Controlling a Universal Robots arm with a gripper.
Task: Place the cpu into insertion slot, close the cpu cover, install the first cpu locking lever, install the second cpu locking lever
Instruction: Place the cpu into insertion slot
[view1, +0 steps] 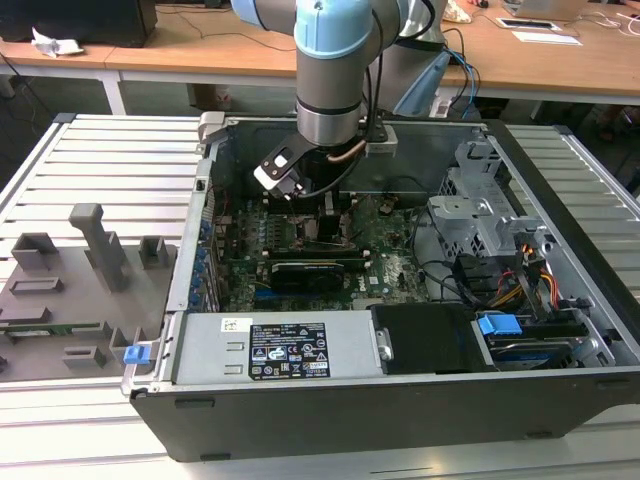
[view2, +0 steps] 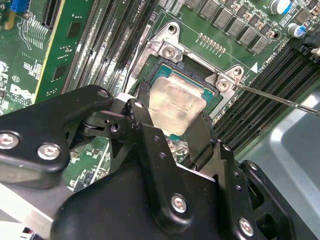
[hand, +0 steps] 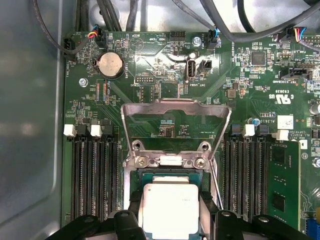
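Second wrist view: jaws grip the cpu (view2: 175, 107), hiding its near edge.

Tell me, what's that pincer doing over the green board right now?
Pincer shut on cpu, over insertion slot; cpu cover raised open. Nothing blocking the slot.

Robotics lab, open computer case (view1: 400, 405) on slatted metal bench (view1: 110, 165), robot arm (view1: 335, 70), wooden desks (view1: 200, 55) behind

One cpu (hand: 170, 210), one insertion slot (view2: 167, 50), one cpu cover (hand: 175, 106), one coin battery (hand: 110, 65), four white slot latches (hand: 69, 131) counted.
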